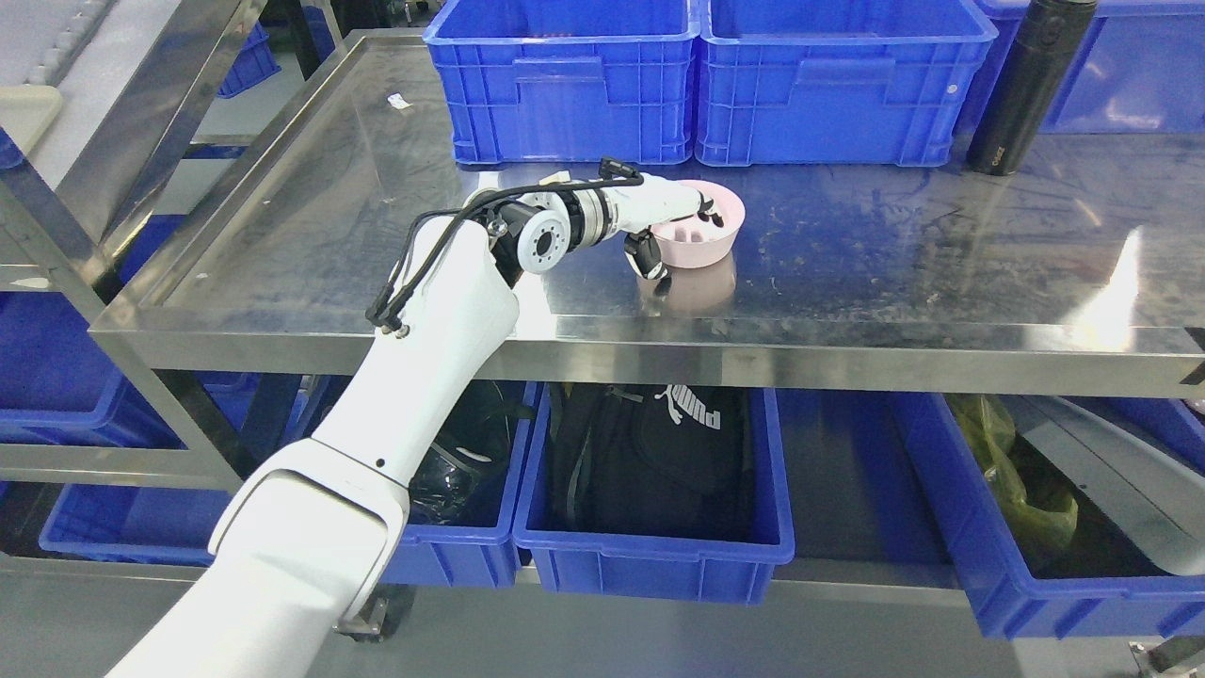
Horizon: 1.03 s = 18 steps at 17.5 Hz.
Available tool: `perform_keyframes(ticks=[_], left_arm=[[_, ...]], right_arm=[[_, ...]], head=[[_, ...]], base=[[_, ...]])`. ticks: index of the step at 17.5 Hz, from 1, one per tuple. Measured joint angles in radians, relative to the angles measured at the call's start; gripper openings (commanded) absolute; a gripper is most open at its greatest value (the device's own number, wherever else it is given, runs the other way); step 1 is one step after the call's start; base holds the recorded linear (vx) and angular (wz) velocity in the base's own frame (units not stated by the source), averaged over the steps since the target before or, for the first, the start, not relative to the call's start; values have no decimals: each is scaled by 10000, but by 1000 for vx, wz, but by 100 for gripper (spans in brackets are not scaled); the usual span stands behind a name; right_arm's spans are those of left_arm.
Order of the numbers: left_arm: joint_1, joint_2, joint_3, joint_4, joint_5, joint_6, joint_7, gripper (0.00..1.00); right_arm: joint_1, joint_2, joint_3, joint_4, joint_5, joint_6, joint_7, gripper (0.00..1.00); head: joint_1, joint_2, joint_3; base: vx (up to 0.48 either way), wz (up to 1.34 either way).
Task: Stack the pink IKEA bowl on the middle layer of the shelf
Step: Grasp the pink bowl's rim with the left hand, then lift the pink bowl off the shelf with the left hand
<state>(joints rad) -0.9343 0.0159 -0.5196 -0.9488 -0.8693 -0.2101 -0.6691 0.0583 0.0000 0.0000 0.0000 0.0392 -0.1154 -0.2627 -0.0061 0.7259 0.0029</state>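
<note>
- left hand (670, 221): reaches in from the lower left; fingers hooked over the near rim of the pink bowl (708, 231), thumb against its outer wall, pinching it.
- pink bowl: upright on the steel shelf (311, 235), just in front of two blue crates (565, 75).
- black bottle (1026, 85): upright at the right rear, well apart from the bowl.
- lower level: blue bins, one holding a black bag (650, 452).
</note>
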Motion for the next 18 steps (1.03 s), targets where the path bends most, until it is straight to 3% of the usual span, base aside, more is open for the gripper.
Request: perform_keyframes(ticks=[11,18], left_arm=[[-52,-102,37,702,55,-917,294,4],[-51,-133,1253,832,359,-2280,142,0]], right_arm=[[0,0,0,0,0,0,0,100],[0,0,0,0,0,0,0,100]], head=[[0,0,0],[0,0,0]], base=[[0,0],[0,0]])
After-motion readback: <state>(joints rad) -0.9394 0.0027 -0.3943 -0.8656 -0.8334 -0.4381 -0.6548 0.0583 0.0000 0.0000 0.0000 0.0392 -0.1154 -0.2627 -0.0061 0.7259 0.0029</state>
